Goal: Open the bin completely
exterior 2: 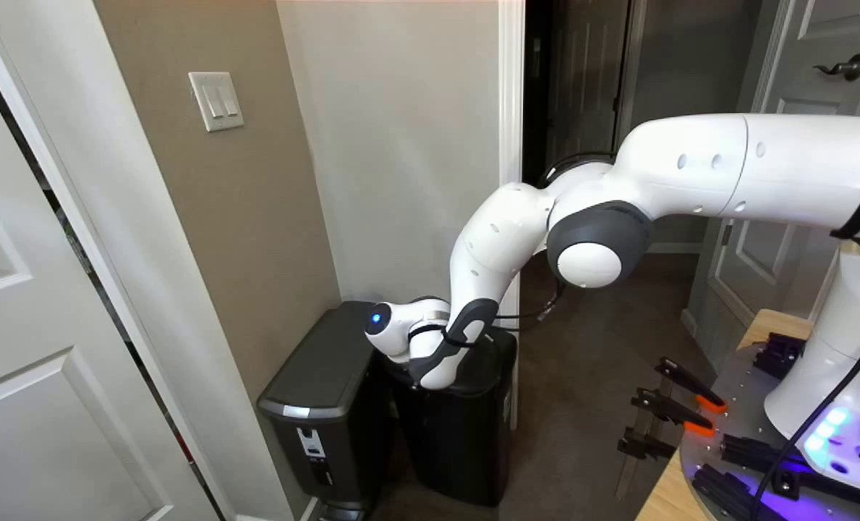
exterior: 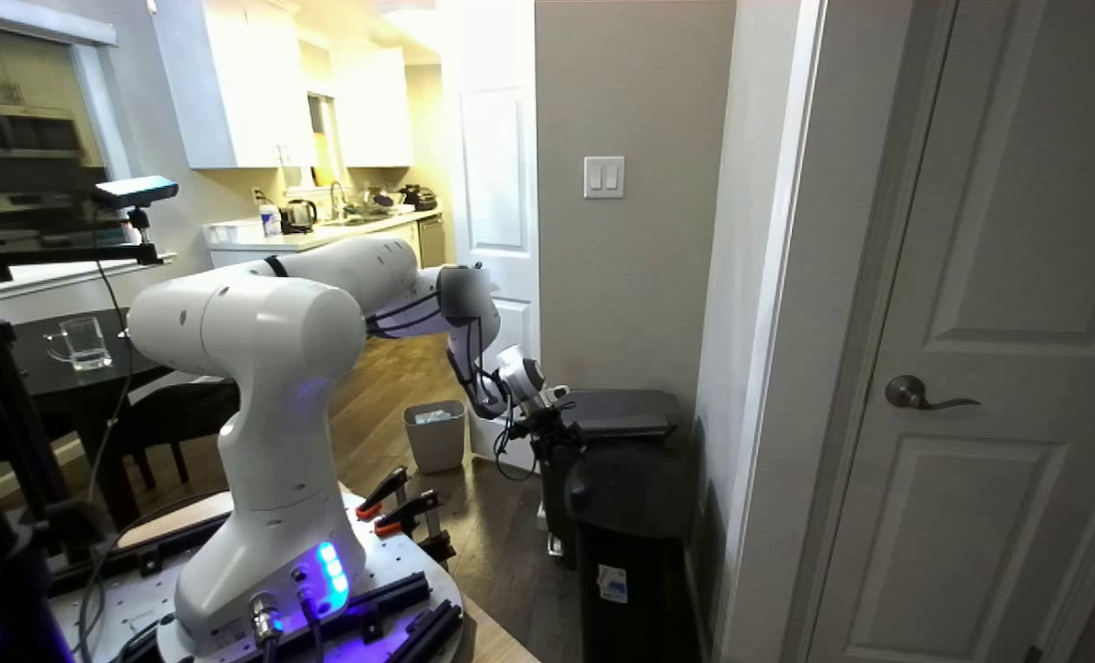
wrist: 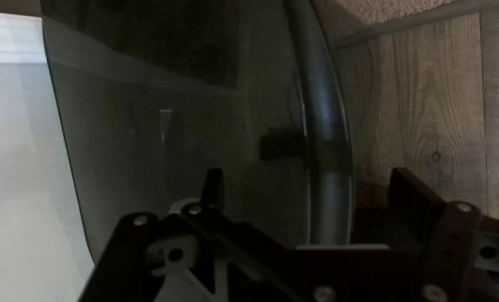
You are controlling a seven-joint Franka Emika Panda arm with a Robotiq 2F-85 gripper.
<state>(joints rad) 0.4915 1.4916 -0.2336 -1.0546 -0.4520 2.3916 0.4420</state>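
Observation:
The black bin (exterior: pixel 634 571) stands by the doorway wall, tall with a glossy flat lid that looks closed. It also shows in an exterior view (exterior 2: pixel 451 441), partly behind the arm. In the wrist view its dark lid (wrist: pixel 190 105) fills the middle, with a rounded front rim (wrist: pixel 329 126) running down between the fingers. My gripper (wrist: pixel 310 180) is open, one finger over the lid and one out past the rim above the floor. I cannot tell whether a finger touches the bin. In an exterior view the gripper (exterior: pixel 561 431) is small and dark at the bin's edge; the arm hides it elsewhere.
A second black bin (exterior 2: pixel 328 369) with a matte lid stands right beside it in the corner. A small grey container (exterior: pixel 436 442) sits on the floor. Walls are close behind the bins. Clamps (exterior 2: pixel 668 405) stick out from the robot's table edge. A white door (exterior: pixel 492 184) stands nearby.

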